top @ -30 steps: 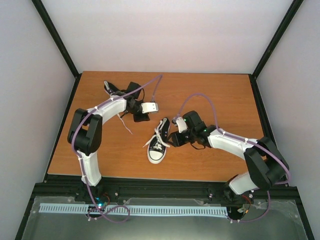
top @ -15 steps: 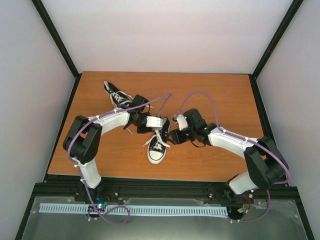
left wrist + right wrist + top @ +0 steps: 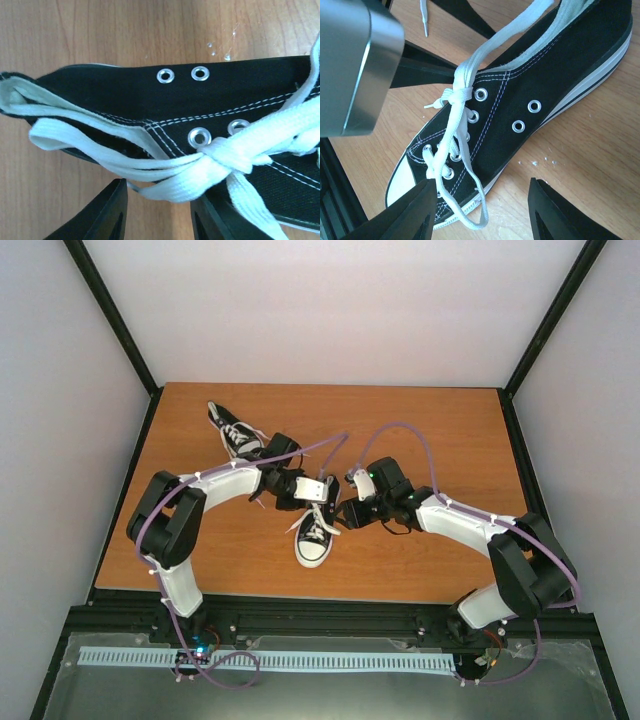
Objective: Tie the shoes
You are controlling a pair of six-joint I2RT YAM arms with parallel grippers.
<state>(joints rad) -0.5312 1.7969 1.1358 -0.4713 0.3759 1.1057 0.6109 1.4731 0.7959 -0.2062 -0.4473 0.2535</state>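
Observation:
One black shoe [image 3: 313, 538] with a white toe cap lies mid-table, toe toward the arms. The other shoe [image 3: 232, 430] lies at the back left. My left gripper [image 3: 322, 492] is at the near shoe's heel end. In the left wrist view that shoe [image 3: 150, 95] stands upright, and a knotted white lace [image 3: 220, 152] loops just above my open left gripper [image 3: 159, 205], with bare wood between the fingers. My right gripper [image 3: 482, 212] is open beside the shoe [image 3: 530, 85], a slack lace loop [image 3: 472, 222] lying between its fingers.
The wooden table [image 3: 420, 430] is ringed by a black frame and white walls. The left gripper's grey body [image 3: 355, 65] fills the upper left of the right wrist view, close to the shoe. A loose lace tip [image 3: 423, 17] lies on the wood behind it.
My left arm has swung from the back-left shoe over to the heel end of the middle shoe. The right arm has hardly moved, and its jaws stand a little wider.

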